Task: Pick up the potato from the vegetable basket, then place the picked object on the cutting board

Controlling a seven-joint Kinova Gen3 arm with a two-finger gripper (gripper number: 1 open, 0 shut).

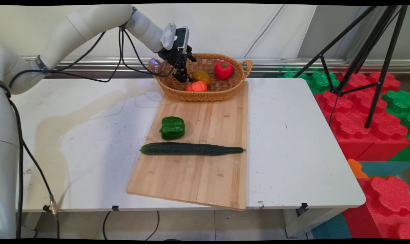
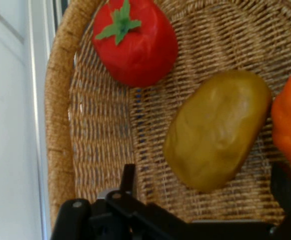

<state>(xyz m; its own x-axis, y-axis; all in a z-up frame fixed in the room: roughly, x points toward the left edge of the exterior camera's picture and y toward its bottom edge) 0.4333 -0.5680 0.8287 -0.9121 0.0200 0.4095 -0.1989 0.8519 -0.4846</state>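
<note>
Three items lay in the wicker basket (image 1: 238,73) at the table's far edge: a red tomato (image 1: 223,69), an orange pepper (image 1: 197,86) and a yellowish-brown potato (image 1: 202,76). One black gripper (image 1: 184,77), hung inside the basket's left half, sat nearest the potato and the orange pepper, just left of both in the main view. Jaws stood apart, wide and holding nothing; in the hand view the potato (image 2: 216,131) lay ahead of the gripper (image 2: 205,200), between the lines of the two fingers, with one finger (image 2: 128,180) at its lower left and the other at the right edge beneath the orange pepper (image 2: 290,120). Potato's long axis ran on a diagonal in that view, lower left to upper right, across the gap rather than along it. Tomato (image 2: 134,40), green stem showing, lay further ahead, apart from the potato, near the basket (image 2: 60,100) rim.

Two items on the wooden board (image 1: 198,176), well apart from the gripper: a green pepper (image 1: 172,128), and a cucumber (image 1: 190,149) lying crosswise just nearer the camera, thin end to the right. Board rested on the white table (image 1: 293,152)
</note>
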